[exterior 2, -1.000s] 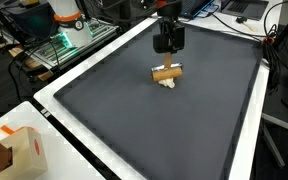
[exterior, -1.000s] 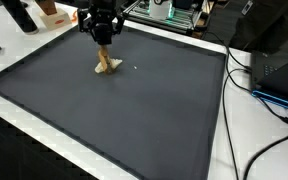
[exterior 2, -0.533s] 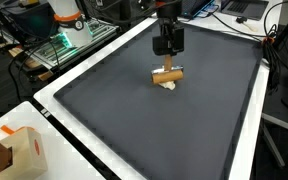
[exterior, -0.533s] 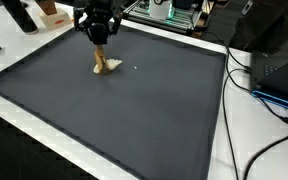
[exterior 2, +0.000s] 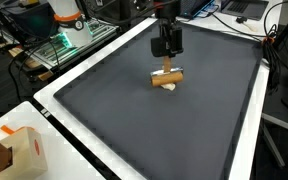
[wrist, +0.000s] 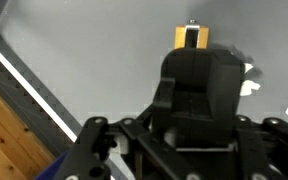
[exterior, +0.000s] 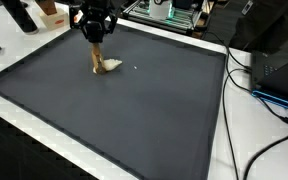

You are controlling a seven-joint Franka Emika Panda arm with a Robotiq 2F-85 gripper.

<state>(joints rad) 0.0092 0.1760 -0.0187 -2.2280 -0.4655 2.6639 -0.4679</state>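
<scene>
My gripper (exterior: 95, 38) hangs low over the far part of a dark mat (exterior: 134, 110); it also shows in an exterior view (exterior 2: 165, 48). Its fingers are about half open. Right under it is a small tan wooden piece (exterior 2: 166, 77) with a white bit (exterior: 112, 66) beside it on the mat. A thin tan part (exterior: 96, 57) reaches from the fingertips down to the mat. In the wrist view the tan piece (wrist: 191, 37) shows just past the black gripper body, with white bits (wrist: 247, 80) to its right. The fingertips themselves are hidden there.
The mat has a white border (exterior 2: 74, 120). A cardboard box (exterior 2: 19, 150) stands at a near corner. Cables (exterior: 269, 110) and a dark box (exterior: 279, 70) lie off one side. Lab equipment (exterior 2: 69, 30) stands behind the far edge.
The gripper has shifted a little sideways toward the mat's far corner. The tan piece's upper end has moved with it, while the white bit stays on the mat.
</scene>
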